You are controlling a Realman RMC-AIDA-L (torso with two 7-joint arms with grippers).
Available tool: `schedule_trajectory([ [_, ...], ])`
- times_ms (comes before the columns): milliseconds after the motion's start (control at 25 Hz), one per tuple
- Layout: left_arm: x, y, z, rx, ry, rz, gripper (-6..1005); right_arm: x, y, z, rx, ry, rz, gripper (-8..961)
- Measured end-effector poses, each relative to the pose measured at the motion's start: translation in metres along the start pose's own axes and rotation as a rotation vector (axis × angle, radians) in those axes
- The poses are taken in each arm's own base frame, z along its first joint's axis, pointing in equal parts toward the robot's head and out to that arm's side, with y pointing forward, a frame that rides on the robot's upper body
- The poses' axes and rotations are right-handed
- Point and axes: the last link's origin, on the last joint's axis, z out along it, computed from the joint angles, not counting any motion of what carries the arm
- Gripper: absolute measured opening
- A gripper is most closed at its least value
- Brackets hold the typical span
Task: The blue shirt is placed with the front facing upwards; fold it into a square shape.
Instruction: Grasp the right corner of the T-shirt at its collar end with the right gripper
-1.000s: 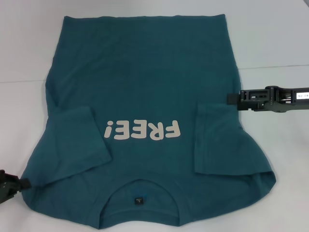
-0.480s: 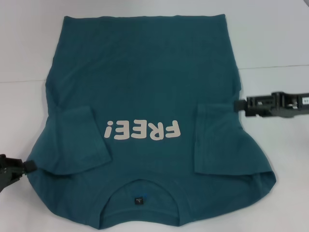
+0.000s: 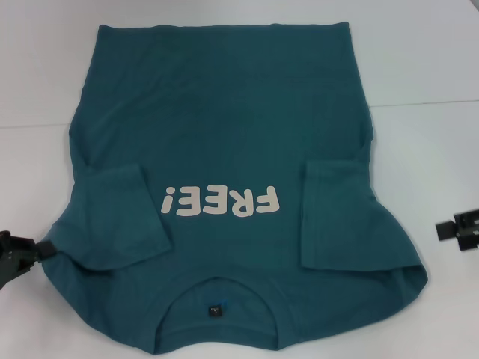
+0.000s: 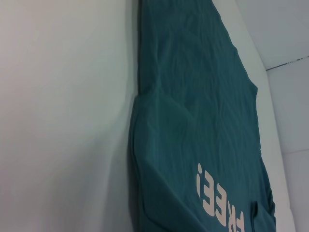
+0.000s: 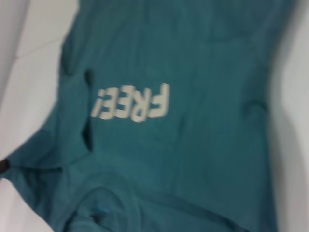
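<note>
Shirt: the big dark teal-blue cotton T-shirt (image 3: pixel 224 134) lies flat on the white counter (image 3: pixel 426 67), front side up.
Letters: the pale pinkish-white "FREE!" word (image 3: pixel 221 202) sits on the chest and reads upside down in the head view.
Neck: the round neck hole with its small dark label (image 3: pixel 215 308) is at the near edge, close to the robot.
Sleeves: both short sleeves are folded in on top of the shirt, one on each side of the letters.
Bottom hem: it lies at the far side of the counter.
Left tool: the black left tool (image 3: pixel 22 254) is low at the near left side, touching the edge of the shirt by the folded left sleeve. It is shut and pinches the cloth.
Right tool: the black right tool (image 3: pixel 460 228) is at the right edge of the head view, over bare counter, well apart from the shirt. I cannot tell if it is wide or narrow.
</note>
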Motion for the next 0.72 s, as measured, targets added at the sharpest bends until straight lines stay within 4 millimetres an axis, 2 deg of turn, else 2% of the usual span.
schedule_trajectory([
  [120,0.000,0.000,0.000,0.002,0.003,0.000,2,0.006,-0.007,-0.001,0.033,0.017,0.016,761],
  [320,0.000,0.000,0.001,0.001,0.004,-0.002,2,0.011,-0.015,0.010,0.089,0.035,0.030,761],
  [720,-0.002,-0.003,-0.001,0.004,0.009,-0.011,2,0.006,-0.011,0.037,0.125,0.037,0.014,760],
])
